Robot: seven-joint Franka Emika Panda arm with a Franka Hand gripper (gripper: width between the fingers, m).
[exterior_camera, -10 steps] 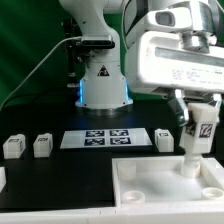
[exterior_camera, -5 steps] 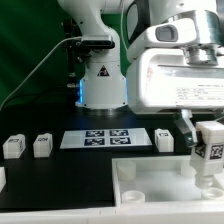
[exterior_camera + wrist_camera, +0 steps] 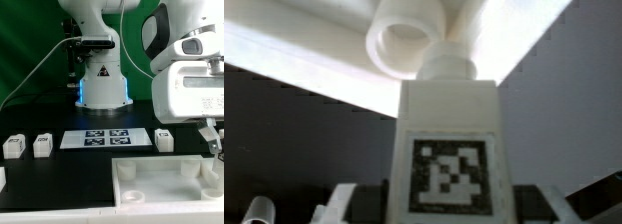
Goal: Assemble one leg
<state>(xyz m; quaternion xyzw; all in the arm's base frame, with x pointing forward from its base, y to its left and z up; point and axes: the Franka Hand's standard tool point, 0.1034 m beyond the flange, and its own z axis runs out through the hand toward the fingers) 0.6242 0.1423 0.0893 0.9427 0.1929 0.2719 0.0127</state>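
My gripper (image 3: 214, 143) hangs at the exterior view's right edge, by the near right corner of the large white panel (image 3: 160, 183). Most of what it holds is cut off there. In the wrist view the gripper (image 3: 452, 205) is shut on a white leg (image 3: 450, 120) with a black-and-white tag facing the camera. The leg's far tip points at a round corner socket (image 3: 407, 42) of the panel (image 3: 295, 60). I cannot tell whether the tip touches it.
Two loose legs (image 3: 13, 146) (image 3: 42, 146) stand at the exterior view's left and a third (image 3: 165, 140) sits behind the panel. The marker board (image 3: 105, 138) lies in front of the robot base (image 3: 103, 85).
The gripper has moved steadily to the exterior view's right with the leg, from over the panel's right side to the frame edge, where most of the leg is cut off.
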